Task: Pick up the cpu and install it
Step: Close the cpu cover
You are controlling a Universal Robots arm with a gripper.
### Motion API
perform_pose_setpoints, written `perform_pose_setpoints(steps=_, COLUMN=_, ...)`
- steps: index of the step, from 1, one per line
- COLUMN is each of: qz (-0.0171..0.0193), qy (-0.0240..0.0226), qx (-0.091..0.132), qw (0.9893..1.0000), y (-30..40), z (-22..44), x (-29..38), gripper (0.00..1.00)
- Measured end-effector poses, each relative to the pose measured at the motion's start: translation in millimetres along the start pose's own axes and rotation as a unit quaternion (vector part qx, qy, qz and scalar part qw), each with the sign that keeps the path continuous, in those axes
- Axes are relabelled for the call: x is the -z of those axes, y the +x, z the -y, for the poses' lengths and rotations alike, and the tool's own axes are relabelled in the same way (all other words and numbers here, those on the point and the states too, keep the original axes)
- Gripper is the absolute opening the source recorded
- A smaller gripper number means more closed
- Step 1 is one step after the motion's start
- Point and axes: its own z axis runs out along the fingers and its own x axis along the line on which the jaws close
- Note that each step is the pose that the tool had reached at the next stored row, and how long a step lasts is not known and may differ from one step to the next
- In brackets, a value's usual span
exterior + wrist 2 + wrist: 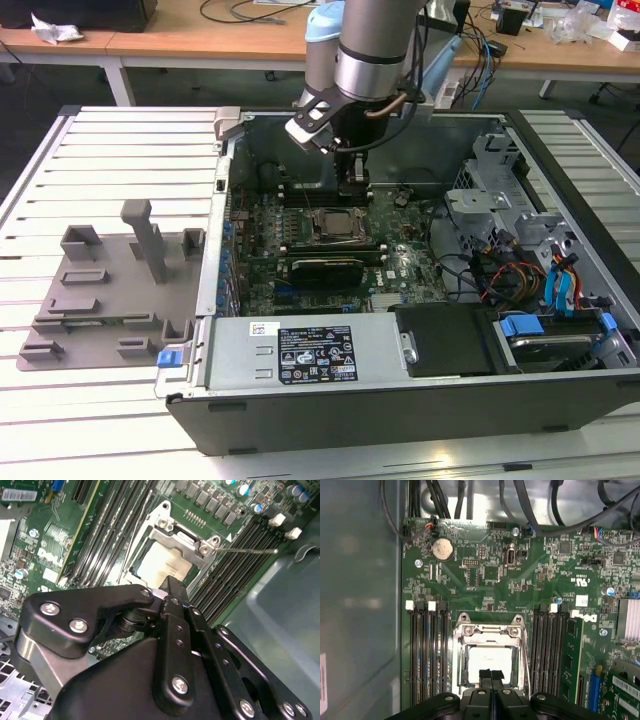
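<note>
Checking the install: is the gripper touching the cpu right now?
Cannot tell. In the first wrist view the gripper overlaps the cpu, hiding any contact or gap.

Claw (354, 190) just above motherboard socket (336, 226)

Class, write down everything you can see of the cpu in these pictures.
The cpu is a flat square with a pale silver-white, metal-looking top. It lies level in the motherboard socket, whose grey metal frame rings it. The closed claw stands over one edge; whether they touch cannot be told.
</note>
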Motion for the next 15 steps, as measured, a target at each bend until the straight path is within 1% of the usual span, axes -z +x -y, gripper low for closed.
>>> perform_pose_setpoints(steps=2, qz=0.0000, qy=0.0000, qx=0.000, qw=1.0000, y=0.1, z=2.3, x=-0.2, gripper=0.11)
perform_pose_setpoints(steps=5, qz=-0.0001, qy=0.0000, qx=0.000, qw=1.0000, y=0.3, z=9.7, x=-0.8, gripper=0.11)
perform_pose_setpoints(steps=8, qz=-0.0001, qy=-0.0001, qx=0.000, qw=1.0000, y=0.5, z=14.1, x=-1.0, gripper=0.11)
perform_pose_setpoints(steps=11, qz=0.0000, qy=0.0000, qx=0.000, qw=1.0000, y=0.8, z=24.8, x=-1.8, gripper=0.11)
perform_pose_setpoints(steps=15, qz=-0.0001, qy=0.0000, qx=0.000, qw=1.0000, y=1.0, z=31.2, x=-2.3, gripper=0.11)
